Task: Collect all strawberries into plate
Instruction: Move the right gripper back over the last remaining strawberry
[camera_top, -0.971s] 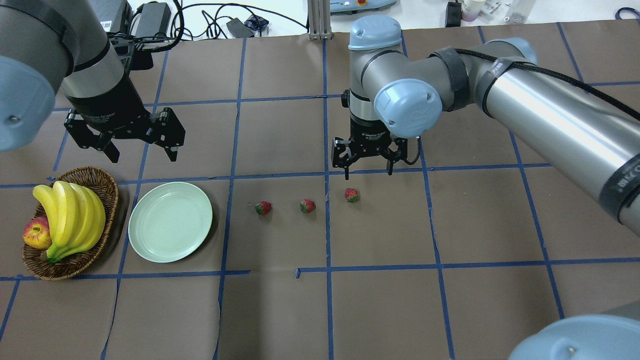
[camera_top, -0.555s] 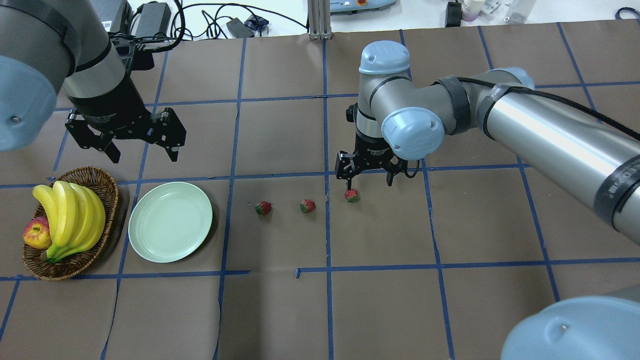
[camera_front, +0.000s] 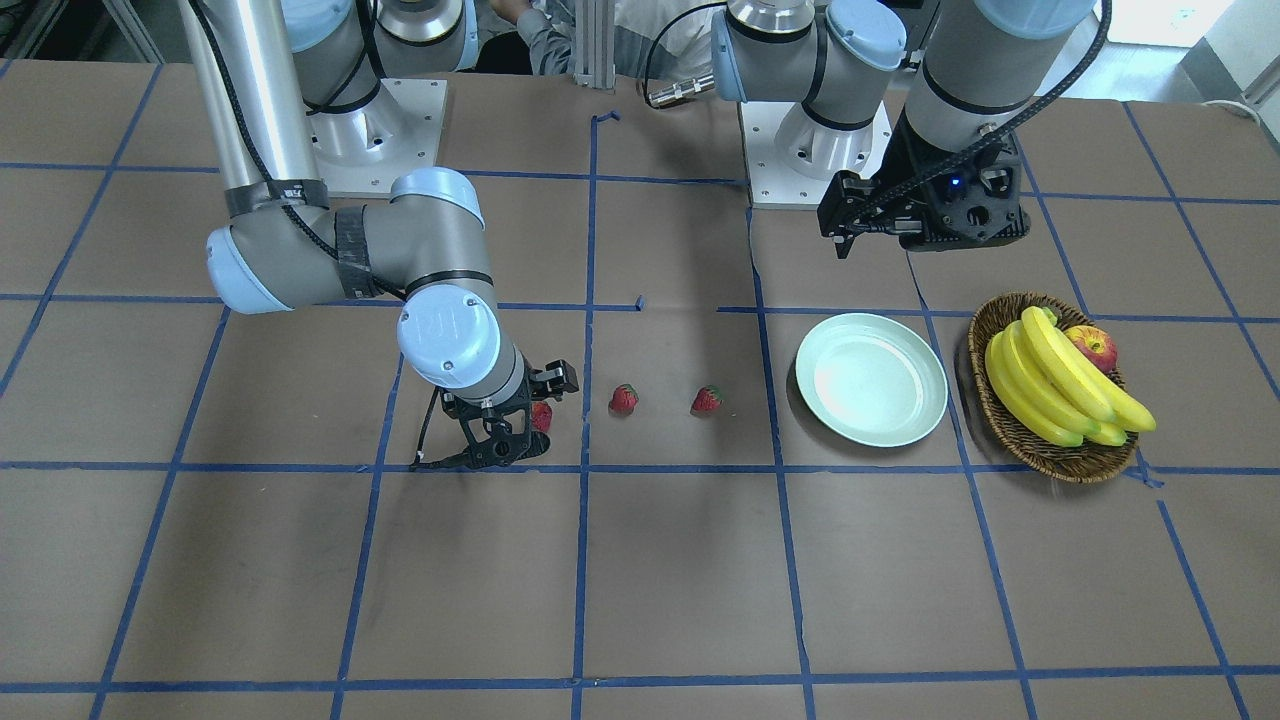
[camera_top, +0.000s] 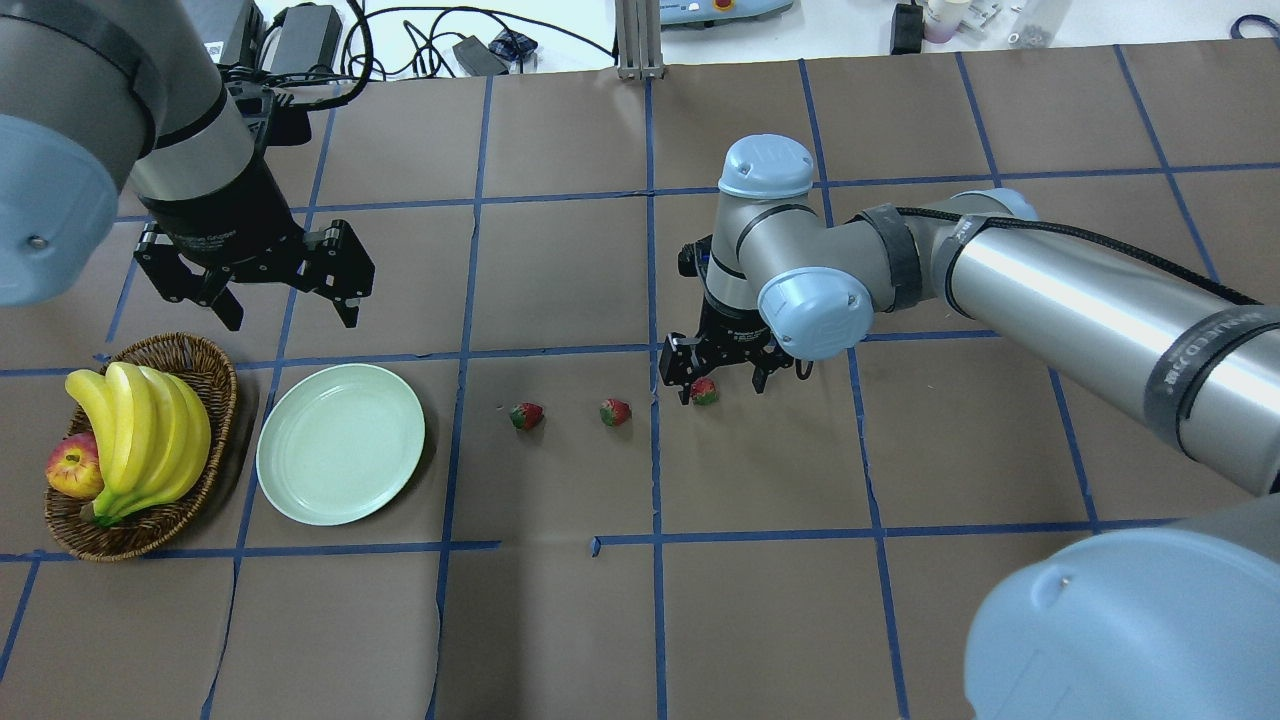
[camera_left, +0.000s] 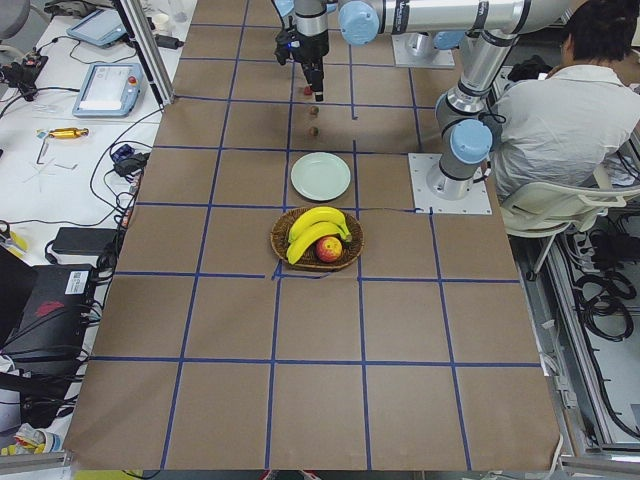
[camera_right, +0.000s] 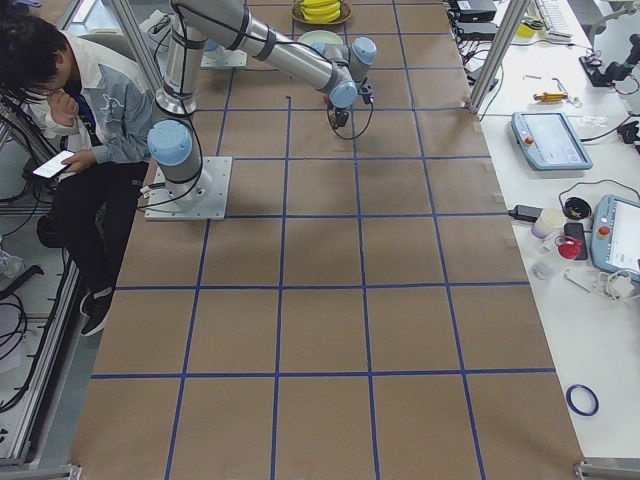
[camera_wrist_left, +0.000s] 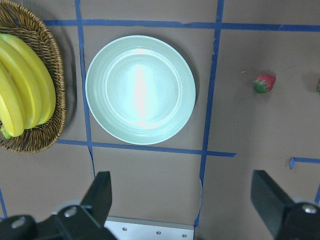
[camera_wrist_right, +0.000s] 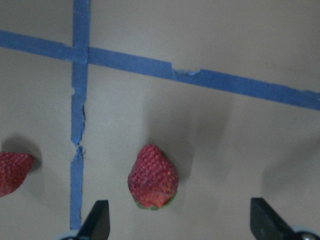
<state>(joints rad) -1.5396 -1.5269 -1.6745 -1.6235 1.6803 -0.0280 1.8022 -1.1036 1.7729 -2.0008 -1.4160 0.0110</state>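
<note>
Strawberries: three, red with green caps, all lying on the brown papered table in a loose row to the right of the plate; none on the plate yet. Entries below ordered left to right, as in the overhead view.

Wicker basket: far left; holding a bunch of bananas and an apple.

Left gripper: hovering above the table, beyond the gap between basket and plate. Jaws spread wide, nothing between them. Plate below, in full sight of its wrist camera.

Plate: pale green, round, just right of the basket without touching it; bare.

Leftmost strawberry: well clear of the plate, across a blue tape line from it. Far from both grippers.

Middle strawberry: just left of the next blue tape line. Outside the right gripper's jaws, at the left edge of the right wrist view.

Rightmost strawberry: just right of that same tape line, resting on the paper between the right gripper's fingers.

Right gripper: low at the table, straddling the rightmost strawberry. Jaws spread, not pinching. Berry off centre in the wrist view, much nearer the finger on that view's left, with a visible gap to each finger.
</note>
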